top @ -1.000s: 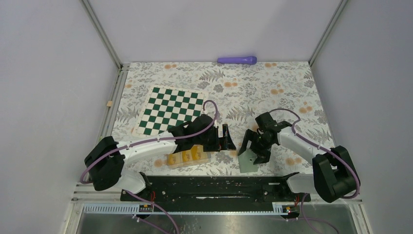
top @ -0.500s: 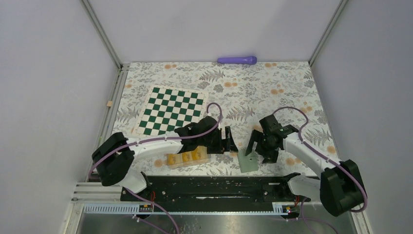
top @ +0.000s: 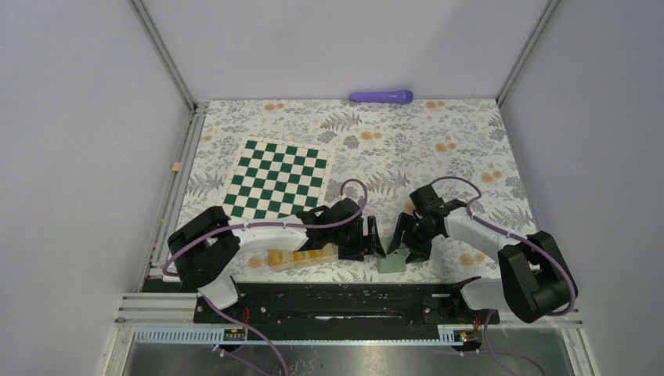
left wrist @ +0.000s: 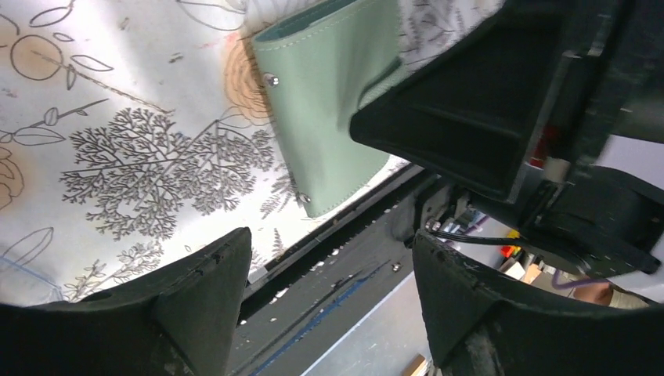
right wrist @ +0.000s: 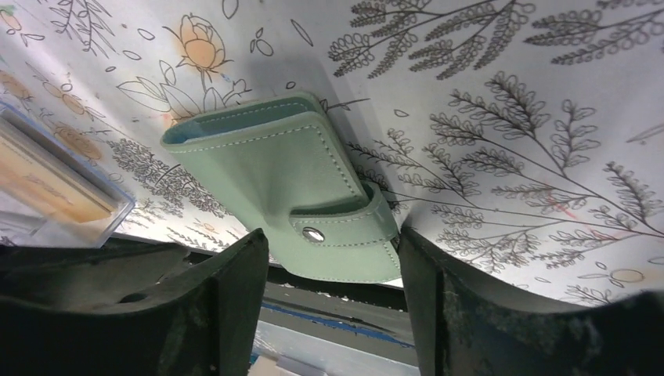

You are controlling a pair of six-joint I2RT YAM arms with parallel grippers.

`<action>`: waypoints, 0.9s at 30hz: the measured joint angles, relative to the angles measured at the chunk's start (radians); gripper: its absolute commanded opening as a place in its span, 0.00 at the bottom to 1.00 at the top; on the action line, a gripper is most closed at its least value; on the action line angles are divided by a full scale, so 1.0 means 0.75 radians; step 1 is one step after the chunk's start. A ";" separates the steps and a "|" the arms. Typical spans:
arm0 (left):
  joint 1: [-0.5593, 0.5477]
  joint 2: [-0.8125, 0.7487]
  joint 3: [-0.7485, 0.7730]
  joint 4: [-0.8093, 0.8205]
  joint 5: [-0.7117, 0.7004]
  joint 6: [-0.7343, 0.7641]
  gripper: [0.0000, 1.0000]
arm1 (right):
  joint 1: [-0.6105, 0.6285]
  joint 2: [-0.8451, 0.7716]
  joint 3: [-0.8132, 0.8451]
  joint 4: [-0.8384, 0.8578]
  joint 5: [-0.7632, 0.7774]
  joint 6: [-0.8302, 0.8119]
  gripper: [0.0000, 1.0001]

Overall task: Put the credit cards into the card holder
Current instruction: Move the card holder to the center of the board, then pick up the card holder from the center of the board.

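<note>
The sage-green card holder (top: 391, 263) lies shut on the floral table at its near edge, snap button up. It also shows in the right wrist view (right wrist: 274, 168) and the left wrist view (left wrist: 329, 102). My right gripper (top: 407, 237) is open, and its fingers (right wrist: 470, 313) straddle the holder's snap end, close to its sides. My left gripper (top: 371, 239) is open and empty just left of the holder, its fingers (left wrist: 184, 309) low over the table edge. The orange-yellow credit cards (top: 302, 254) stand in a clear plastic box (right wrist: 47, 184) under the left arm.
A green-and-white chessboard (top: 274, 176) lies at the middle left. A purple pen-like object (top: 381, 96) lies at the back wall. The black mounting rail (top: 344, 301) runs right below the holder. The two grippers are very close to each other.
My left gripper has moved right and nearer, up to the holder. My right gripper has begun to close around it. The holder has slid a little left and away from the near edge.
</note>
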 measured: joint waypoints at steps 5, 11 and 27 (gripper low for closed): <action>-0.002 0.087 0.037 -0.010 0.000 -0.008 0.74 | 0.003 -0.021 -0.030 0.036 -0.038 0.017 0.66; 0.007 0.172 0.084 -0.062 -0.015 -0.004 0.70 | 0.005 -0.115 -0.040 -0.011 0.063 0.021 0.65; 0.112 0.269 0.002 0.271 0.163 -0.104 0.51 | -0.012 -0.050 -0.137 0.234 -0.124 -0.018 0.12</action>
